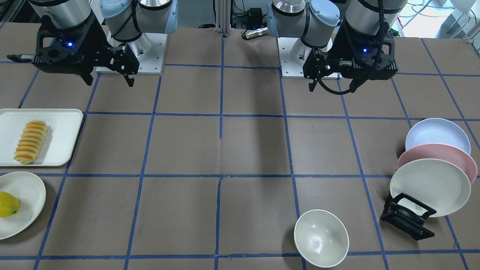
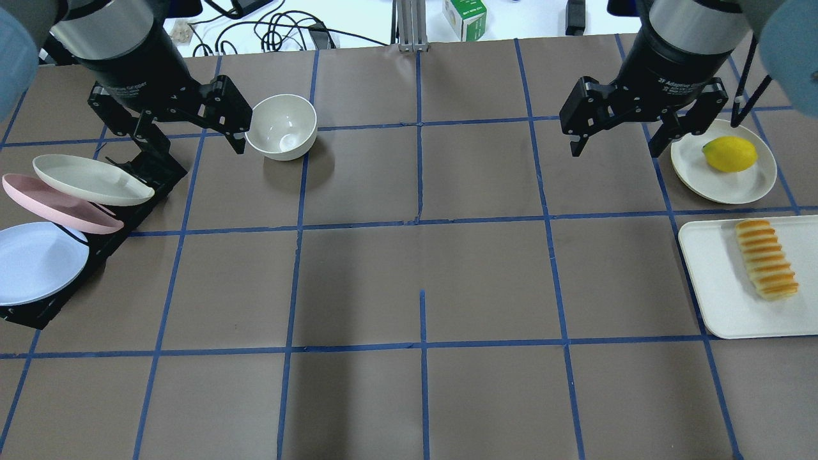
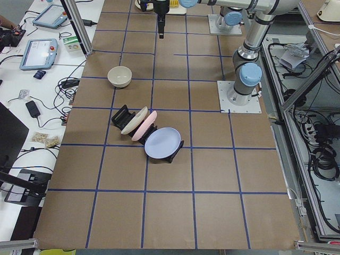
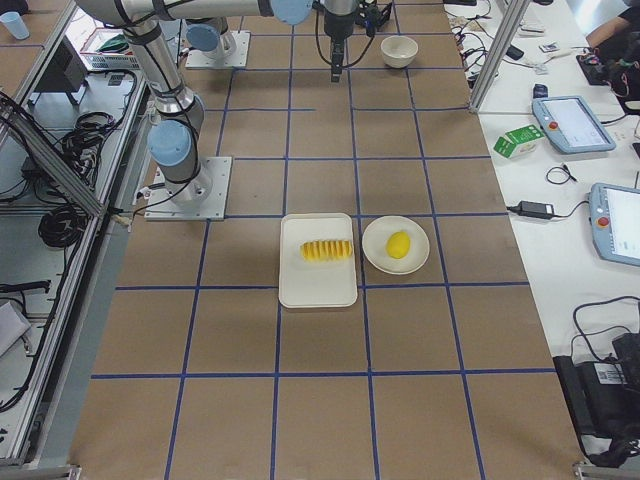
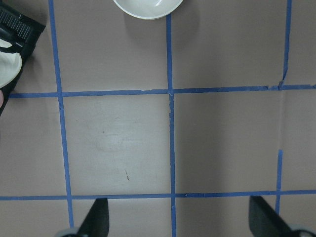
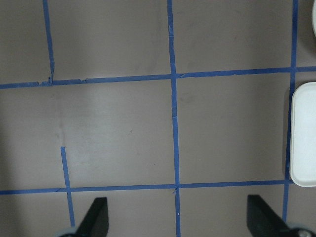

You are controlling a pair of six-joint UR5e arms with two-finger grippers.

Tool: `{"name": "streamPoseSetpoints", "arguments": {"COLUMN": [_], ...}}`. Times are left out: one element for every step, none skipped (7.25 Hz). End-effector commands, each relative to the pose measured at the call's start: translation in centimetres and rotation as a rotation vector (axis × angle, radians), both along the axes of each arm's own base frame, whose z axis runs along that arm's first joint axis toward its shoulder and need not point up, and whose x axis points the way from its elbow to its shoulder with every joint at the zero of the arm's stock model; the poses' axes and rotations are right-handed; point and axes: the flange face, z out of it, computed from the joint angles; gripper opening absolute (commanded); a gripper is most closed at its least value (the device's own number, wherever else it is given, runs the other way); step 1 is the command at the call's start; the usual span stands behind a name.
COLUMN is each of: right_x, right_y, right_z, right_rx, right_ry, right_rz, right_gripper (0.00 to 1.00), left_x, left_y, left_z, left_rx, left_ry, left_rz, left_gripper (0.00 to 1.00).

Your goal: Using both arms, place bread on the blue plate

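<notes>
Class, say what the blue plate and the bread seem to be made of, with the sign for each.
The blue plate: probably matte plastic or melamine; even pale colour, no glare. The bread: looks baked, possibly a replica; orange-brown ridges, pale grooves.

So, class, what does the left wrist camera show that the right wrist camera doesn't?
Left wrist only: the bowl rim at the top, and the black rack and a cream plate at the left edge. Right wrist only: the white tray edge. Both: taped brown table; left claw and right claw open at the bottom.
</notes>
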Motion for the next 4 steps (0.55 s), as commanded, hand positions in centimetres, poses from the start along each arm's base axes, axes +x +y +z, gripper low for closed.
{"name": "streamPoseSetpoints", "arguments": {"right_x": [-0.1,-0.2,-0.4,-0.6], "right_y": [0.1,0.2,0.1,-0.1], "right_z": [-0.9,-1.1,-1.2,-1.4], "right_rx": [0.018,0.021,0.023,0.026], "right_ry": [0.001,0.006,0.006,-0.002], "right_rz": [-0.003,-0.001,-0.006,-0.012], "right_gripper": [1.0,1.0,1.0,1.0], "left_x": [0.0,0.0,0.1,1.5], "left_y": [0.0,0.0,0.4,1.1], "left_z": [0.0,-0.1,0.5,1.4], "left_rx": [0.0,0.002,-0.008,0.029], "left_ry": [0.001,0.001,-0.007,-0.018], "left_rz": [0.0,0.001,0.009,0.027], "left_gripper": [1.0,1.0,1.0,1.0]}}
